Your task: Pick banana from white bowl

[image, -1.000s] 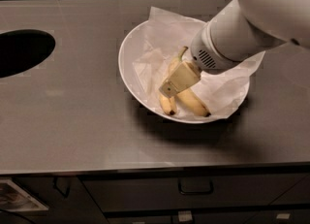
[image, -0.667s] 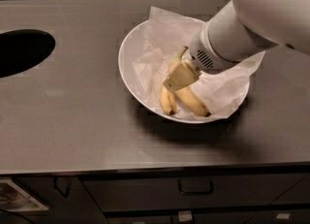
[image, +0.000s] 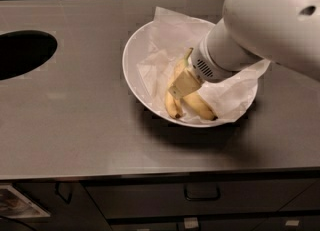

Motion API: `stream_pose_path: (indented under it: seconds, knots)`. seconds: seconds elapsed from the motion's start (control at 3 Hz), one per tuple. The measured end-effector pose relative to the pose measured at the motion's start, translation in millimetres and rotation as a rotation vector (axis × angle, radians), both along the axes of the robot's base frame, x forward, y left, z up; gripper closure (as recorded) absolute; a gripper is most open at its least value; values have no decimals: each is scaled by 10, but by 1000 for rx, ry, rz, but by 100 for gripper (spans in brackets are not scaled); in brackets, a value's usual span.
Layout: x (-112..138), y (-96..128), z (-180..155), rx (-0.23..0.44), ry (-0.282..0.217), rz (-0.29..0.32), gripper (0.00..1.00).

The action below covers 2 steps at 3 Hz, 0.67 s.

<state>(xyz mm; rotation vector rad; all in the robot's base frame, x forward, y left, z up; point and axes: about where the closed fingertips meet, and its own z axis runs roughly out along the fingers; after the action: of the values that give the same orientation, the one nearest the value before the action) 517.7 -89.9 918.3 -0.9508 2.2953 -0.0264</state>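
The white bowl [image: 134, 70] stands on the counter, lined with crumpled white paper [image: 160, 50]. Two yellow bananas lie in it on the paper. The banana [image: 172, 103] is the longer one, with a greenish stem pointing to the back and a dark tip at the front. A shorter banana [image: 202, 107] lies just right of it. My gripper [image: 183, 84] comes down from the upper right into the bowl and sits on the middle of the banana, hiding that part.
The grey metal counter [image: 90, 125] has a dark round opening [image: 22, 52] at the far left. Dark tiles run along the back. Drawers with handles [image: 201, 193] sit below the front edge. My large white arm [image: 270, 20] covers the bowl's right rim.
The arm has shifted slightly and the gripper sits a little lower on the banana. Both bananas and the bowl stay where they were.
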Motion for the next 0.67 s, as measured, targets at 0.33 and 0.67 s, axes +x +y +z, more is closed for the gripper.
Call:
stream_pose_path:
  seconds: [0.33, 0.67]
  knots:
    - [22, -2, -125, -20, 12, -21, 36]
    - [35, 28, -222, -41, 30, -32, 41]
